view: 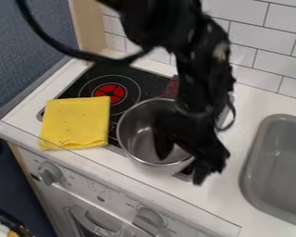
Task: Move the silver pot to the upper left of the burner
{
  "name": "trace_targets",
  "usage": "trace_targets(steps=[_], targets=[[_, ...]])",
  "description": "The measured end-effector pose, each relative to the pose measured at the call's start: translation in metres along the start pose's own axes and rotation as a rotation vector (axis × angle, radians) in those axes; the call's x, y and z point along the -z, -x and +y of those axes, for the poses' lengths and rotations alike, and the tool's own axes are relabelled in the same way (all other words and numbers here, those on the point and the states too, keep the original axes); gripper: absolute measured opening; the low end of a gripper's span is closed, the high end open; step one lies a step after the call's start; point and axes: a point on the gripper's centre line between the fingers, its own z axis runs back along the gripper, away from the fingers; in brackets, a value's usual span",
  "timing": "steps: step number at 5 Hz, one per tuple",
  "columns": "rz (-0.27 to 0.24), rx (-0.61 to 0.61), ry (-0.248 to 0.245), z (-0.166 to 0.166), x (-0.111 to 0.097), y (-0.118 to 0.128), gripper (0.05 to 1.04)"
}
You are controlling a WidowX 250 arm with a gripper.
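Silver pot (137, 134): we see it at the near right part of the black cooktop (155, 82), open side up; it is not at the upper left, so we judge the move still to be made.
Two-finger gripper (182, 169): wide, its fingers astride the pot's near right wall, one inside and one outside; we cannot tell whether either touches the metal.
Pot rim (158, 164): we take the step in hand to be the grasp; next we would narrow the fingers on this wall and check the hold before shifting the pot.
Red-centred burner (109, 93): our likely goal, at the cooktop's upper left; we would carry the pot up and left, then set it down level.
Yellow cloth (75, 122): just left of the pot; we would keep clear, since a low path could drag it.
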Motion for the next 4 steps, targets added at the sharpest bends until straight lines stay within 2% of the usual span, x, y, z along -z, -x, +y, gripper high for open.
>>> trace_targets(steps=[1, 3, 4], targets=[[-0.025, 0.003, 0.007, -0.0054, 0.0029, -0.0022, 0.950], [-0.029, 0.018, 0.010, -0.0058, 0.0047, -0.0020, 0.357], [-0.029, 0.011, 0.009, -0.0056, 0.0049, -0.0017, 0.155]])
